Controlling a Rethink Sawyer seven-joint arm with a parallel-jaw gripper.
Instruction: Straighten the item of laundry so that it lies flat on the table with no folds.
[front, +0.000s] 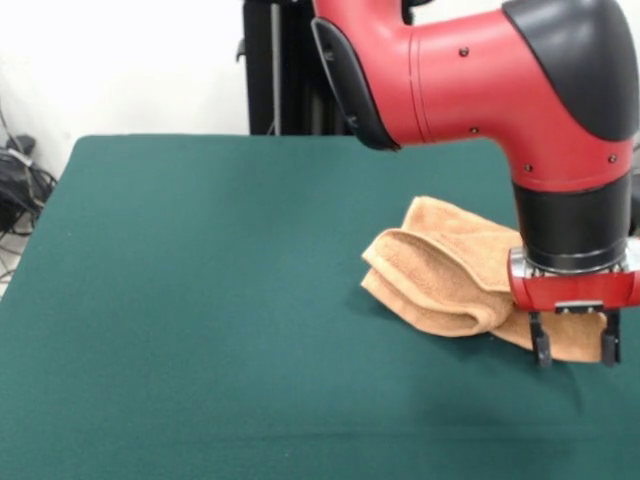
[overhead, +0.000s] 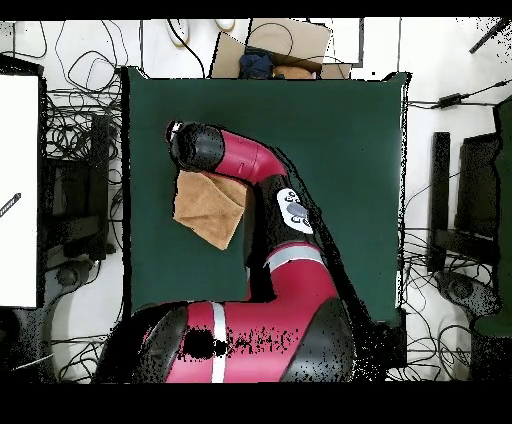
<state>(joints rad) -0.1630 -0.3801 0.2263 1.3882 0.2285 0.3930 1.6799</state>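
The orange-tan towel (front: 450, 275) lies folded over on itself at the right of the green table (front: 200, 300), with doubled layers and a rolled fold along its left side. My gripper (front: 575, 352) is open, its two fingers spread wide and still above the towel's near right corner, with the towel's edge between and behind them. In the overhead view the towel (overhead: 207, 208) shows as a folded, slanted shape near the table's (overhead: 340, 130) left edge. There the arm's wrist (overhead: 197, 147) covers the towel's upper edge and hides the gripper.
The red arm (front: 470, 80) reaches over the table's right rear. A black stand (front: 275, 70) is behind the table. Cables (front: 20, 180) lie off the left edge. In the overhead view a cardboard box (overhead: 285, 45) sits past the table's top edge.
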